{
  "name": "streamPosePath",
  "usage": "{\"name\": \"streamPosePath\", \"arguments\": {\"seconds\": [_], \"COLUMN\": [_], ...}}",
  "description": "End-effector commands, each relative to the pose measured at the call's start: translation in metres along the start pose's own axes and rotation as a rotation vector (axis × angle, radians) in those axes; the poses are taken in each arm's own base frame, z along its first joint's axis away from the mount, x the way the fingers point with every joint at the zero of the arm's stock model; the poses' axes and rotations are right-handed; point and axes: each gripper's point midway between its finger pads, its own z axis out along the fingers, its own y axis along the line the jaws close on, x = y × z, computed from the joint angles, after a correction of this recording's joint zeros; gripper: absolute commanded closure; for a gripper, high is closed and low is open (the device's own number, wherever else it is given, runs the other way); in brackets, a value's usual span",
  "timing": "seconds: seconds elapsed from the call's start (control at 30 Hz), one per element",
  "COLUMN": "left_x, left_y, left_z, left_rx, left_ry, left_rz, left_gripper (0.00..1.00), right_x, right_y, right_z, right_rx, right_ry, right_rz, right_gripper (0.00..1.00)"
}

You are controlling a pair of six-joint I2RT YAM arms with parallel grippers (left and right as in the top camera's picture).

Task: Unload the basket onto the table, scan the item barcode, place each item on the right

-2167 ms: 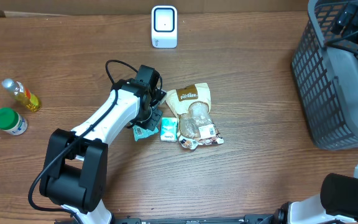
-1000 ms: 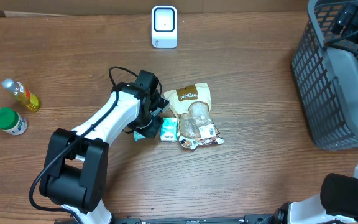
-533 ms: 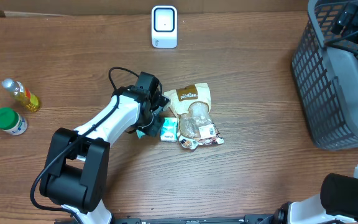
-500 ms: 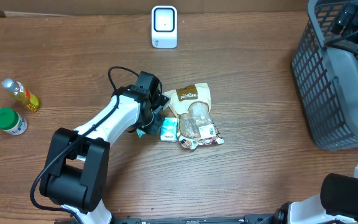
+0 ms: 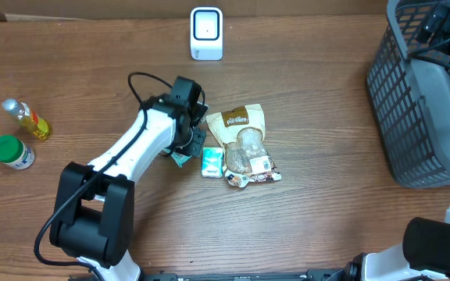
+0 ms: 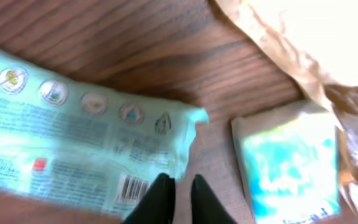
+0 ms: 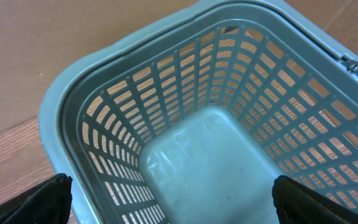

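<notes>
The item, a pale teal packet [image 6: 73,143] with a barcode near its lower edge, lies flat on the wooden table; in the overhead view only its corner [image 5: 180,159] shows under the left arm. My left gripper [image 6: 182,194] points down at the packet's right edge, its black fingers [image 6: 160,199] nearly together with a thin slit of table showing between them. Nothing is plainly held. The white scanner [image 5: 206,33] stands at the back of the table. My right gripper [image 7: 173,196] hangs wide open over a basket, empty.
Right of the packet lie a small teal-and-white pack [image 5: 212,162] and a cream-and-brown snack bag [image 5: 239,125] with a clear window. A small yellow bottle [image 5: 26,119] and a green-lidded jar [image 5: 12,151] stand at the left. The grey basket [image 5: 401,94] is at the right edge.
The left gripper has moved a little toward the back of the table, and the teal packet's visible corner has shifted slightly with it. The right arm has not moved.
</notes>
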Motion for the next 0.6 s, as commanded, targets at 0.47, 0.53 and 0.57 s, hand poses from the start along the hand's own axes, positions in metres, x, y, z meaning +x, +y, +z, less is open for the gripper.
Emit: {"name": "streamPosePath", "arguments": {"seconds": [0.47,0.53,0.57], "left_x": [0.024,0.022,0.021], "left_y": [0.037,0.036,0.036], "left_z": [0.004,0.005,0.005], "left_rx": [-0.217,-0.212,-0.209], "left_ry": [0.054,0.044,0.042], "left_rz": [-0.077,-0.078,-0.078], "left_gripper": [0.79,0.80,0.80], "right_x": [-0.009,-0.009,-0.009], "right_y": [-0.002,-0.002,-0.002], "right_z": [-0.009,-0.009,-0.009], "right_rx": [0.005,0.005,0.005], "right_ry": [-0.031,-0.031,-0.031], "right_rz": [0.010,0.010,0.010], "right_gripper": [0.00,0.00,0.00]}}
